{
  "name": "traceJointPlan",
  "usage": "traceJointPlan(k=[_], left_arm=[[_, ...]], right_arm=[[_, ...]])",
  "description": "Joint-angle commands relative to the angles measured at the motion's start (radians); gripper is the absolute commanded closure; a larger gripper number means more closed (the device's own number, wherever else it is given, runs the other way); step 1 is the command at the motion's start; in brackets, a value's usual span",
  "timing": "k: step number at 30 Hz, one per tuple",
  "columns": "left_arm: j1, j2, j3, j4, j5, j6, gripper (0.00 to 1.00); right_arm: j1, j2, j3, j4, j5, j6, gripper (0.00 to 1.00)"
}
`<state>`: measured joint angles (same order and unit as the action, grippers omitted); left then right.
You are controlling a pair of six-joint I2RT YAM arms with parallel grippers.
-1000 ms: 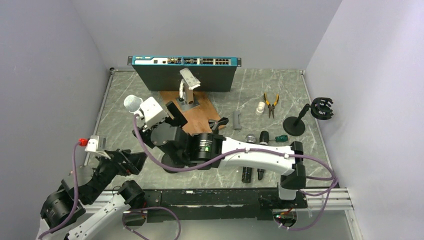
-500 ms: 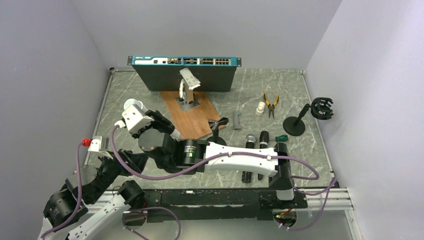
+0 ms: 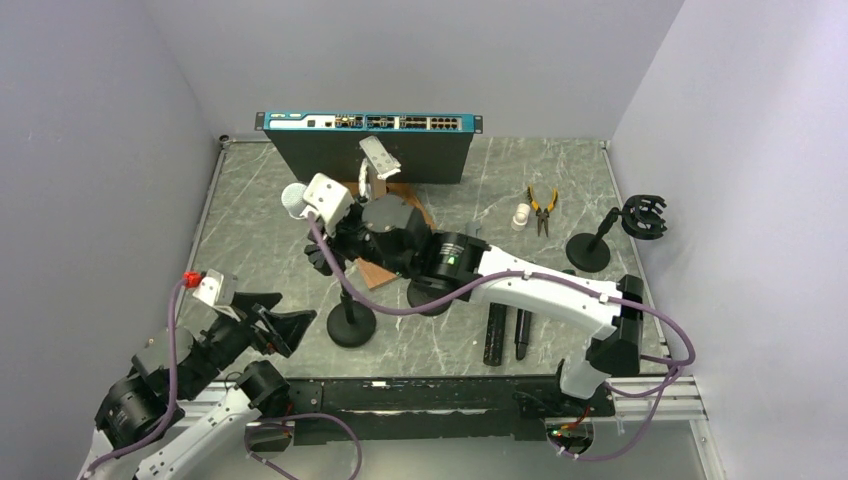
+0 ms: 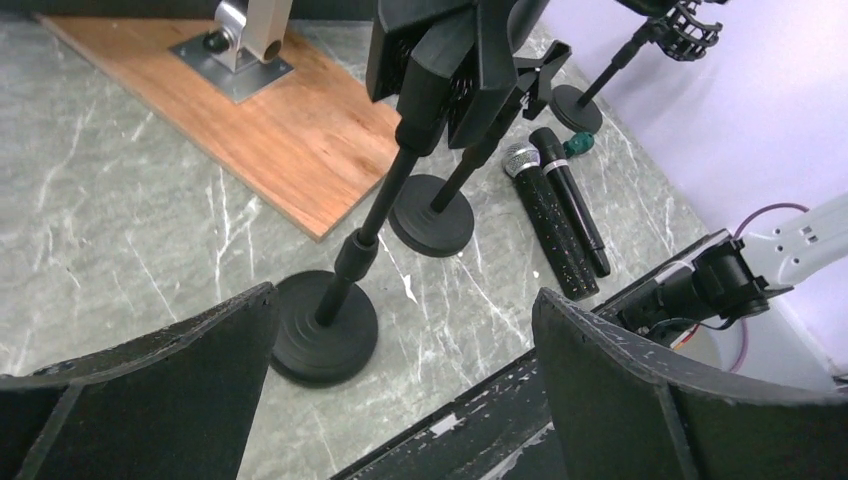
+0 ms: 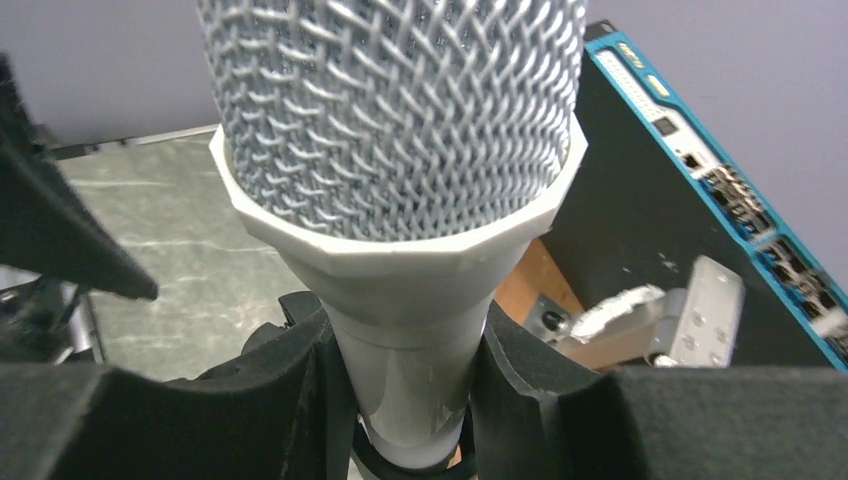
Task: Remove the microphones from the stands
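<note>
The microphone (image 5: pixel 400 150) has a silver mesh head and a pale grey body. It stands at the top of a black stand (image 3: pixel 351 327) in the left middle of the table. My right gripper (image 5: pixel 405 340) is shut on the grey body just under the head, one black pad on each side. A black ring of the stand's clip shows around the body below the pads. From above, the mic head (image 3: pixel 293 197) sticks out left of the right gripper (image 3: pixel 327 240). My left gripper (image 3: pixel 279 322) is open, well above the table, left of the stand's base (image 4: pixel 320 330), holding nothing.
A second black stand (image 4: pixel 432 215) is just right of the first. Two black microphones (image 4: pixel 560 215) lie on the marble near the front. A wooden board with a metal bracket (image 3: pixel 378 195), a network switch (image 3: pixel 365 122), pliers (image 3: pixel 541 208) and a third stand (image 3: pixel 588 250) are further back and right.
My right gripper has closed on the microphone. Its arm swung back and to the right, and the mic head moved that way with it. The left gripper edged right, staying open.
</note>
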<state>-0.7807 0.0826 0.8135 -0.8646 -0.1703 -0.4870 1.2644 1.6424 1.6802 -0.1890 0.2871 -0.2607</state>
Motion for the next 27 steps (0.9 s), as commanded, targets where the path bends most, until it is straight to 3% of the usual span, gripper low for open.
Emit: traceJointPlan(k=[1,6,13,18,25,27], left_arm=[[-0.003,0.053,0.053,0.100,0.058,0.147,0.01],[-0.002,0.144,0.063,0.158,0.033,0.252,0.00],[-0.002,0.204,0.027,0.324,0.044,0.319,0.01],[-0.002,0.286,0.058,0.321,0.000,0.339,0.00],[-0.002,0.317,0.033,0.354,0.058,0.358,0.05],[-0.002,0.318,0.023,0.367,0.056,0.363,0.10]], right_arm=[[-0.051,-0.059,-0.044,0.013,-0.342,0.048,1.00],[-0.078,-0.049,-0.047,-0.006,-0.462,0.056,1.00],[-0.078,-0.040,-0.061,0.016,-0.439,0.073,1.00],[-0.079,-0.044,-0.059,0.014,-0.438,0.065,1.00],[-0.090,-0.050,-0.069,0.022,-0.455,0.070,1.00],[-0.091,-0.052,-0.072,0.024,-0.457,0.072,1.00]])
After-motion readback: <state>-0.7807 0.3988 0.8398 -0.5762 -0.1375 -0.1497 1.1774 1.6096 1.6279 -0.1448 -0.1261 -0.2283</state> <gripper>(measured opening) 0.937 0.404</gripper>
